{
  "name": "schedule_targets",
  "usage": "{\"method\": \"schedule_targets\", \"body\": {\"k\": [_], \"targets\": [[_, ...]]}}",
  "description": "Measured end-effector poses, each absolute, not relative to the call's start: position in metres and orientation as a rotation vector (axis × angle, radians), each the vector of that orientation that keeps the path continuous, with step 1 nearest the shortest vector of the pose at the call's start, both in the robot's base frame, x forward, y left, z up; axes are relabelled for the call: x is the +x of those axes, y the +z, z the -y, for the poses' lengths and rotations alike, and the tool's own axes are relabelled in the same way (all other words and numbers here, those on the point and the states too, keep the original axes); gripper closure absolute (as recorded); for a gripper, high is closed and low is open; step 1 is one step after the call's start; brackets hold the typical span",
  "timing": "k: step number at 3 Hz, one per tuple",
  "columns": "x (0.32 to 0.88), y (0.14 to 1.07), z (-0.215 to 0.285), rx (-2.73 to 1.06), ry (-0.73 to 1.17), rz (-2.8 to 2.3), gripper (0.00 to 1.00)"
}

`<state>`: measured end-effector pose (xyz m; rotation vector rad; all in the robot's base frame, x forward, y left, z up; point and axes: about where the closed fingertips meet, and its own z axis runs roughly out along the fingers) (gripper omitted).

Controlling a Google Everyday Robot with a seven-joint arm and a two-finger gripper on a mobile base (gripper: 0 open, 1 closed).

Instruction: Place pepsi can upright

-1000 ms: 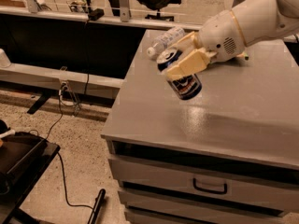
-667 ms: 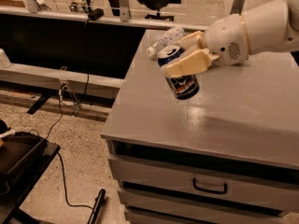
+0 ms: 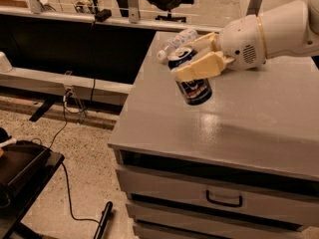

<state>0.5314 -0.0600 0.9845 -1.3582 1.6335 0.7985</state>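
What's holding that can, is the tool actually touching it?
Touching. The camera view shows the tool above the cabinet, its tan fingers pressed against both sides of the tilted can, with no gap.

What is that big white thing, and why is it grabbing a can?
That is a robot's white arm. At its end is a two-finger gripper, like a hand with tan fingers, shut on a small dark-blue aluminium pepsi can. The can is tilted, low over the grey cabinet top; the robot is meant to stand it upright. Behind it lies a clear plastic bottle. One camera looks down on the cabinet from its drawer side; where it is mounted is not known.
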Motion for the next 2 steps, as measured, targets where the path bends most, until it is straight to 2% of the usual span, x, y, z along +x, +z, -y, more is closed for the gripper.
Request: {"method": "schedule_targets", "body": {"k": [2], "targets": [[0.537,0.987,0.041,-1.269,0.882,-1.378,1.00]]}}
